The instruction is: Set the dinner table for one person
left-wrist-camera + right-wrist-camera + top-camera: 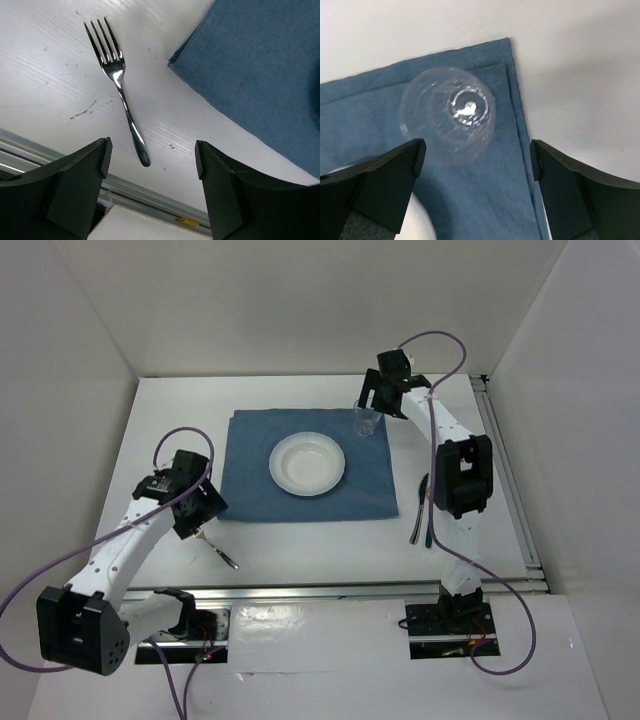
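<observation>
- Left wrist view: the fork [120, 92] lies flat on the bare worktop [45, 90], just off the near-left corner of the blue mat [260, 65]. Its handle end is toward the jaws, its tines point away, and its long axis slants slightly across the gap.
- Left gripper [152, 152]: jaws released, spread wide, grasping nothing. Judged the nearer arm for the fork.
- Right gripper [477, 152]: jaws released, poised over a clear glass [449, 112] on the mat's far-right corner, not touching it.
- Plate [307, 463] sits mid-mat.
- Top external: the left arm covers only the fork's tine end. Dark cutlery [418, 515] right of the mat is partly hidden, type unclear.
</observation>
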### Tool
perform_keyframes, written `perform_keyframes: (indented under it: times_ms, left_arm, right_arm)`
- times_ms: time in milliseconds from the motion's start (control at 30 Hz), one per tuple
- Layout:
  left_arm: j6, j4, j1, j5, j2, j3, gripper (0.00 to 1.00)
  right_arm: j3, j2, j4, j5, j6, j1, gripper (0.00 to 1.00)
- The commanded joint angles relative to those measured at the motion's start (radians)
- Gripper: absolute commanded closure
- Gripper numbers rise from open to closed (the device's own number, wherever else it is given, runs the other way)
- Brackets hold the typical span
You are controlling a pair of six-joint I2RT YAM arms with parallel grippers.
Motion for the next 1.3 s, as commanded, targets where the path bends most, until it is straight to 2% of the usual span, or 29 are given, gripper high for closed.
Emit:
perform_keyframes:
  times_ms: [0, 300, 467, 700, 833, 867, 933, 1067, 1133, 1267]
  left_arm:
    - [-0.073, 0.021, -0.013, 0.021, 0.062, -0.049, 0.16]
    - [-0.229, 0.152, -0.013, 0.046, 0.201, -0.153, 0.19]
    - [-0.254, 0.204, -0.004, 0.018, 0.244, -0.201, 0.22]
    - [-0.284, 0.218, 0.059, 0.022, 0.35, -0.213, 0.43]
    - [-0.295, 0.147, 0.091, -0.017, 0.323, -0.222, 0.79]
    - [-0.281, 0.135, 0.101, -0.029, 0.282, -0.205, 0.9]
    - [-0.217, 0.089, 0.101, -0.09, 0.245, -0.164, 1.0]
    - [-0.044, 0.022, 0.101, -0.181, 0.221, 0.056, 1.0]
    - [0.124, 0.043, 0.079, -0.172, 0.221, 0.133, 1.0]
    - [0.312, 0.058, -0.006, -0.092, 0.36, 0.365, 1.0]
  right_arm:
    - [-0.024, -0.244, 0.06, -0.04, -0.031, 0.0, 0.01]
    - [-0.269, -0.546, 0.096, -0.086, -0.062, -0.02, 0.0]
    - [-0.367, -0.63, 0.096, -0.086, -0.062, -0.049, 0.0]
    - [-0.438, -0.689, 0.074, -0.086, -0.062, -0.084, 0.0]
    - [-0.464, -0.719, 0.062, -0.086, -0.062, -0.117, 0.0]
    - [-0.482, -0.728, 0.062, -0.086, -0.062, -0.126, 0.0]
    - [-0.496, -0.742, 0.062, -0.086, -0.062, -0.126, 0.0]
    - [-0.544, -0.783, 0.048, -0.095, -0.039, -0.147, 0.0]
    - [-0.568, -0.794, 0.063, -0.121, -0.028, -0.147, 0.0]
    - [-0.601, -0.824, 0.054, -0.131, -0.01, -0.158, 0.0]
